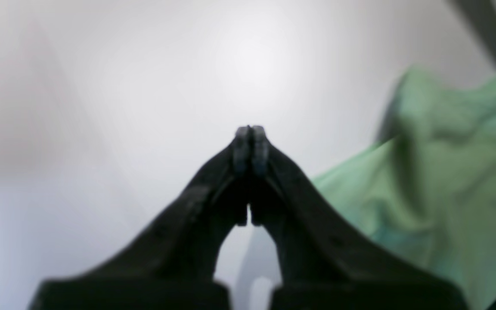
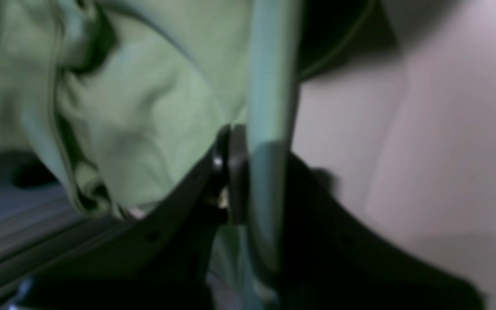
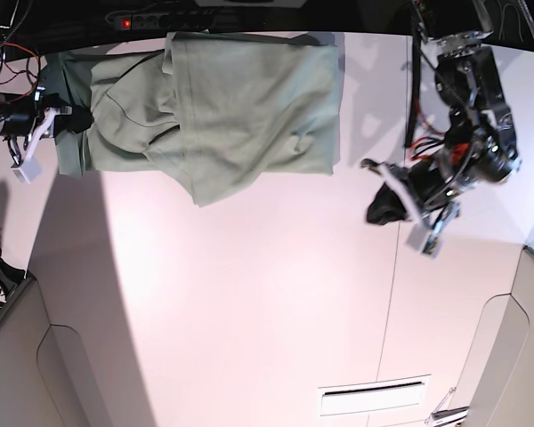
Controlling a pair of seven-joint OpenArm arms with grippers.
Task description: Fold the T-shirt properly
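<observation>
Right jaws on T-shirt (image 2: 157, 107) edge

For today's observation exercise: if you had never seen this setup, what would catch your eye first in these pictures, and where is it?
First comes the pale green T-shirt, lying rumpled and partly folded at the far edge of the white table. Next, the right gripper at the shirt's side in the base view, shut on a fold of the T-shirt. The left gripper is shut on nothing, over bare table on the other side, apart from the cloth.
</observation>
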